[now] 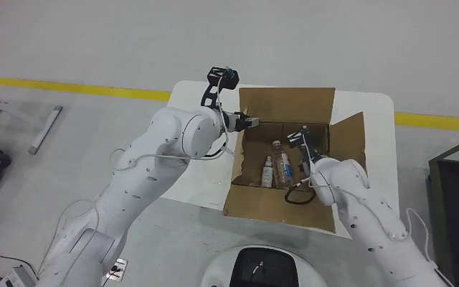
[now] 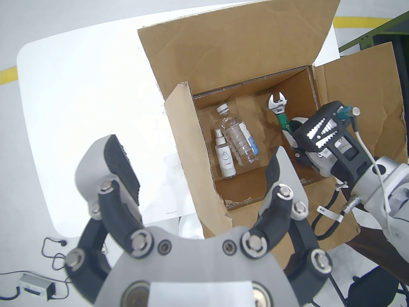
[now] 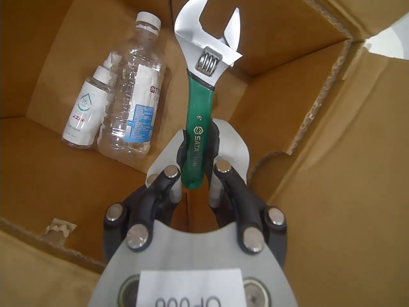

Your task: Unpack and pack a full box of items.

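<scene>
In the box (image 1: 287, 104), on the near part of its floor, two bottles lie side by side: a small spray bottle (image 3: 83, 106) on the left and a clear bottle (image 3: 134, 103) touching it on the right. Just right of them and a bit farther, the right pincer (image 3: 198, 137) is closed tight on the green handle of the wrench (image 3: 201, 97). The shiny head points to the far wall of the box. I cannot tell if the wrench is going in or coming out. Either way, I think it should move slowly and straight, so the long head does not bump the far wall or the bottles. The grip is near the end of the handle, so the heavy head may tip; a firm hold helps. The left pincer (image 2: 198, 156) is wide open, holds nothing, and hangs over the far left corner of the box.

The box sits on a white table (image 1: 190, 97). Around it is a grey floor (image 1: 107, 43), with a dark green frame (image 1: 446, 179) on the right and a yellow line (image 1: 72, 88) far back.
</scene>
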Robot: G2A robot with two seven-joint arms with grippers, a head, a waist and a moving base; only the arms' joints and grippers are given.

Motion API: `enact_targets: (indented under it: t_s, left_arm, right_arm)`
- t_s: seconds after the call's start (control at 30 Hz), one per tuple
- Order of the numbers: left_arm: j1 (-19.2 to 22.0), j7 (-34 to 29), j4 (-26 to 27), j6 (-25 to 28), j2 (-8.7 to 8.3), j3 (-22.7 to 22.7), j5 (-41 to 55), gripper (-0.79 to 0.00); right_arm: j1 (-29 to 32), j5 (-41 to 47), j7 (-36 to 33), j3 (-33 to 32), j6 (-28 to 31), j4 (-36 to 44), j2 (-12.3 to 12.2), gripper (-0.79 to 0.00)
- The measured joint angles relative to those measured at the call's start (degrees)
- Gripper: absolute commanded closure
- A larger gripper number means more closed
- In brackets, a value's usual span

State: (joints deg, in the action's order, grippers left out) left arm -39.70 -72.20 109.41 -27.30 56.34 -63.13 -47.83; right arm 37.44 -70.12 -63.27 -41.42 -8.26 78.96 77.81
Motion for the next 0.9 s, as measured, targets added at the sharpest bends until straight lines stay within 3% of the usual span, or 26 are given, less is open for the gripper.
enact_targets:
  t_s: [0.1,0.17,0.37,0.47,0.53,0.6,0.7,0.77,0.9]
  left_arm:
    - [0.0,0.0,0.0,0.0,0.00,0.0,0.0,-0.785]
    - [0.0,0.0,0.0,0.0,0.00,0.0,0.0,-0.785]
    - [0.0,0.0,0.0,0.0,0.00,0.0,0.0,-0.785]
    - [0.0,0.0,0.0,0.0,0.00,0.0,0.0,-0.785]
    - [0.0,0.0,0.0,0.0,0.00,0.0,0.0,-0.785]
    - [0.0,0.0,0.0,0.0,0.00,0.0,0.0,-0.785]
    - [0.0,0.0,0.0,0.0,0.00,0.0,0.0,-0.785]
    - [0.0,0.0,0.0,0.0,0.00,0.0,0.0,-0.785]
    - [0.0,0.0,0.0,0.0,0.00,0.0,0.0,-0.785]
  right_arm:
    - [-1.6,0.7,-0.2,1.2,-0.5,-2.9,1.1,0.000]
    - [-2.6,1.1,-0.2,1.9,-0.5,-4.7,1.9,-0.308]
    - [-4.4,1.9,0.1,2.6,-0.1,-8.4,3.3,-0.391]
    - [-4.8,1.5,0.4,2.7,0.0,-9.9,3.9,-0.526]
    - [-5.0,1.4,0.6,2.6,0.0,-10.5,4.1,-0.511]
    - [-5.2,1.5,0.8,2.2,0.1,-10.3,4.3,-0.431]
    - [-4.6,2.2,1.5,0.4,0.3,-7.9,4.2,-0.197]
    - [-3.6,2.7,2.4,-2.1,1.0,-4.1,3.6,0.000]
    - [1.0,0.5,2.5,-8.0,5.0,6.3,1.4,0.000]
